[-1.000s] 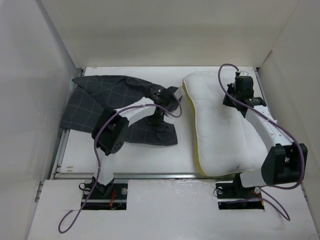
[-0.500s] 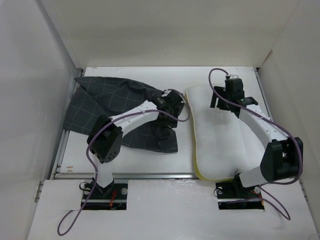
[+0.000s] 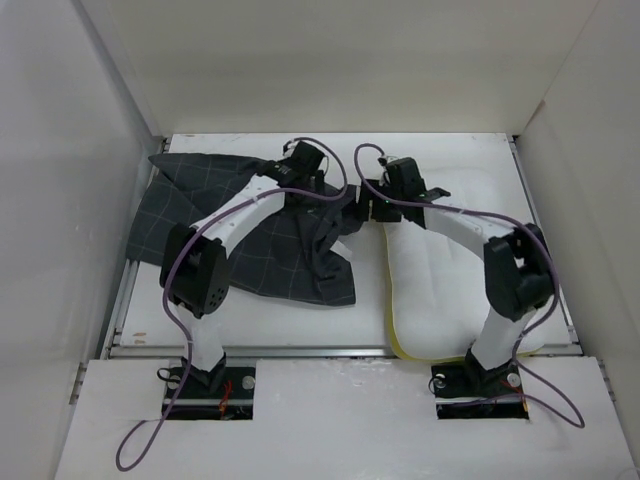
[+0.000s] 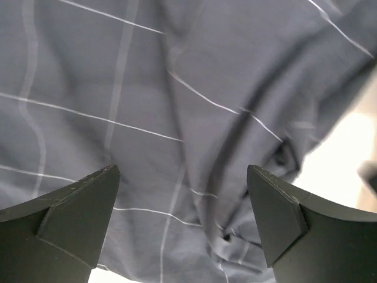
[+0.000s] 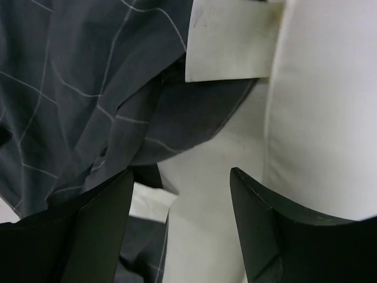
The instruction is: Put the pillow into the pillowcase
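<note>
The white surface (image 3: 255,318) is being covered at centre right by the soft, faintly quilted, yellow-edged pillow (image 3: 450,290) and at upper left by the rumpled charcoal grid-lined pillowcase (image 3: 200,215). The left pincer (image 4: 179,177) is being held apart above creased cloth; the right pincer (image 5: 181,174), likewise apart, above the cloth-pillow boundary.

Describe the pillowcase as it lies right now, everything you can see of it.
The pillowcase is dark charcoal-grey woven cloth with a thin light windowpane grid. It lies limp and rumpled on the left half of the table, flatter toward the far left corner and bunched in deep folds at its right edge, beside the pillow, which is not in it. The left gripper hangs open just above its folds, gripping nothing. The right gripper, also open, is over its right edge.
</note>
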{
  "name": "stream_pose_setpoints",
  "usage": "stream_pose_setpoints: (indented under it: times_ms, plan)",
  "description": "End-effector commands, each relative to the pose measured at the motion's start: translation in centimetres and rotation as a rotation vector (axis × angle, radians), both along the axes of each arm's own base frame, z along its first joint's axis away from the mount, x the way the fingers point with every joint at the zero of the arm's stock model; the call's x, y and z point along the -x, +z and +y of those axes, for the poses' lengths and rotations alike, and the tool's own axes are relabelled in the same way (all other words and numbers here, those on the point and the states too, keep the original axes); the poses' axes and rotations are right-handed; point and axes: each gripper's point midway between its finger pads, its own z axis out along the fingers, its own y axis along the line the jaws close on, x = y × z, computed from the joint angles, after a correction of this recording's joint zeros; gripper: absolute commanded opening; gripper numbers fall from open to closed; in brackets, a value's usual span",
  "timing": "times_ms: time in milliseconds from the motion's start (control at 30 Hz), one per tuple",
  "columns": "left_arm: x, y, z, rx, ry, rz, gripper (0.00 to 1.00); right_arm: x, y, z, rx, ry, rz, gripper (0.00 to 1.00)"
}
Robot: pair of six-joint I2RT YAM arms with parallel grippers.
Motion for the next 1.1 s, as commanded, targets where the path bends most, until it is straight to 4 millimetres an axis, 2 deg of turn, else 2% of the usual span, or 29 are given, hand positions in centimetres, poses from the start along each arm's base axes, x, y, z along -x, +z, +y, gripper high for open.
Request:
stream_pose_setpoints:
  times_ms: [0,33,67,100,133,267,333,367,400,433,467,500,533,567,600,633,700,733,833,867,900,1033,1067]
  plan:
    - [1.1,0.9,-3.4,0.017,-0.149,-0.012,0.87,-1.5,2.0,4.9,-0.187,0.067,-0.016,0.71]
    - [2.0,-0.6,-2.8,-0.008,-0.149,0.03,0.86,-1.4,1.8,5.8,-0.186,0.085,-0.011,0.71]
    - [2.7,-0.8,-2.6,-0.003,-0.155,0.044,0.85,-2.0,2.0,6.0,-0.184,0.079,-0.021,0.71]
    - [3.2,-0.8,-2.8,0.023,-0.169,0.047,0.85,-1.9,0.7,6.6,-0.169,0.084,-0.003,0.71]
    - [4.2,-2.1,-3.0,0.037,-0.197,0.091,0.85,-2.6,0.5,6.6,-0.158,0.068,-0.009,0.71]
    - [5.5,-3.1,-3.5,0.054,-0.226,0.127,0.77,-2.4,-2.6,7.3,-0.146,0.068,0.059,0.71]
    - [5.7,-4.2,-2.4,-0.016,-0.19,0.141,0.7,-2.6,-3.0,7.7,-0.159,0.073,0.068,0.71]
    - [6.0,-4.9,-1.8,-0.048,-0.168,0.163,0.58,-2.6,-3.0,7.7,-0.159,0.073,0.068,0.68]
    - [5.9,-4.9,-1.5,-0.056,-0.153,0.155,0.52,-2.8,-3.3,7.8,-0.16,0.073,0.067,0.62]
    - [5.5,-5.0,-1.2,-0.063,-0.127,0.16,0.42,-2.9,-3.8,7.7,-0.156,0.057,0.077,0.48]
    - [5.5,-5.0,-1.2,-0.063,-0.127,0.16,0.42,-2.9,-3.8,7.7,-0.156,0.057,0.077,0.47]
    - [5.1,-4.7,-1.0,-0.057,-0.116,0.151,0.37,-3.2,-3.9,7.4,-0.142,0.039,0.068,0.33]
    - [4.8,-4.6,-1.2,-0.049,-0.117,0.139,0.34,-3.0,-4.1,7.3,-0.137,0.038,0.077,0.25]
    - [4.9,-4.6,-1.4,-0.035,-0.124,0.148,0.31,-2.8,-5.1,6.9,-0.12,0.017,0.1,0.17]
    - [4.8,-4.5,-1.8,-0.023,-0.142,0.141,0.31,-3.0,-5.2,6.7,-0.11,0.003,0.093,0.04]
    - [4.6,-4.5,-2.1,-0.01,-0.146,0.136,0.28,-2.7,-5.6,6.3,-0.092,-0.005,0.113,0.0]
    - [4.8,-4.5,-2.3,-0.004,-0.16,0.142,0.25,-2.7,-4.6,5.9,-0.085,-0.009,0.086,0.0]
    - [4.8,-4.5,-2.3,-0.004,-0.16,0.142,0.2,-2.2,-5.3,5.2,-0.055,-0.021,0.094,0.0]
    - [5.0,-5.0,-2.6,0.015,-0.171,0.153,0.0,-2.2,-4.3,3.6,-0.009,-0.07,0.055,0.0]
    - [4.9,-4.9,-3.0,0.031,-0.178,0.148,0.0,-1.8,-4.5,3.1,0.006,-0.081,0.061,0.0]
    - [5.0,-4.9,-3.1,0.039,-0.182,0.153,0.0,-1.7,-3.8,2.9,0.014,-0.082,0.047,0.0]
    - [4.6,-3.6,-3.5,0.059,-0.21,0.111,0.0,-0.9,-4.2,1.8,0.046,-0.093,0.053,0.0]
    - [5.0,-3.9,-4.1,0.072,-0.227,0.118,0.0,-0.9,-4.2,1.8,0.046,-0.093,0.053,0.0]
